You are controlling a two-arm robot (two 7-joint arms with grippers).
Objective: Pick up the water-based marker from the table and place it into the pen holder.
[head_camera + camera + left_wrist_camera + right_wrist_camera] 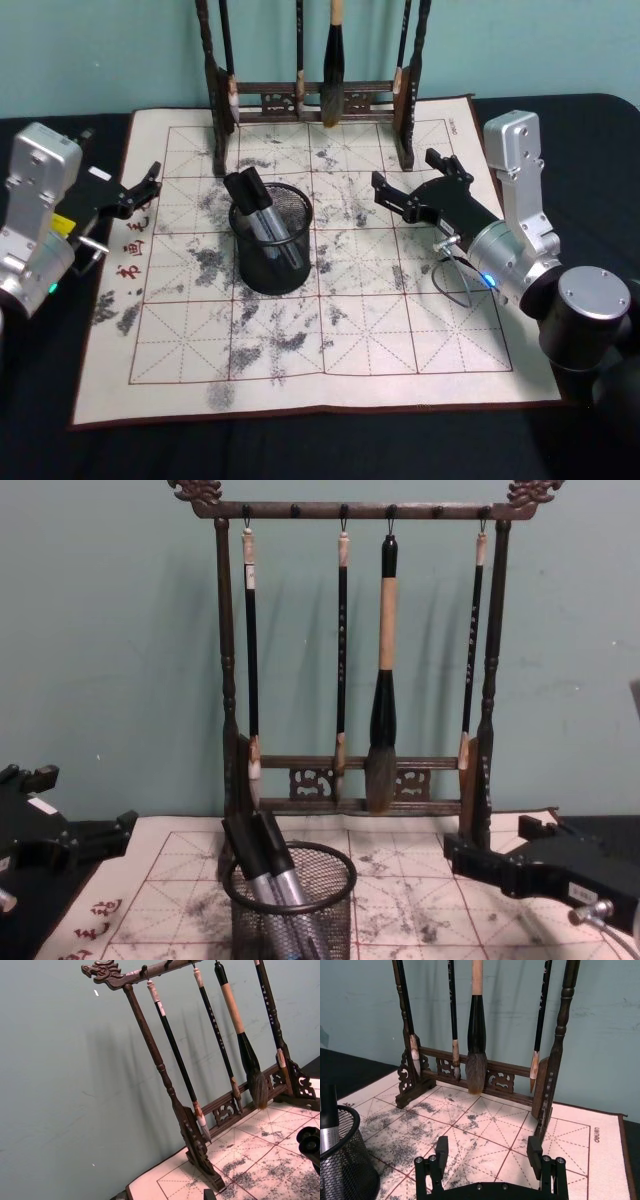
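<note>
We are seeing the markers (262, 215) leaning inside the pen holder (272, 240). Our right gripper (410, 186) is hanging released beside it, empty; left gripper (138, 188) is idling, also spread, at the cloth's (330, 350) edge.

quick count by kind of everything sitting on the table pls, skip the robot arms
brushes hanging on the rack: 4
markers in the pen holder: 2
pen holder: 1
brush rack: 1
practice cloth: 1
total: 9
</note>
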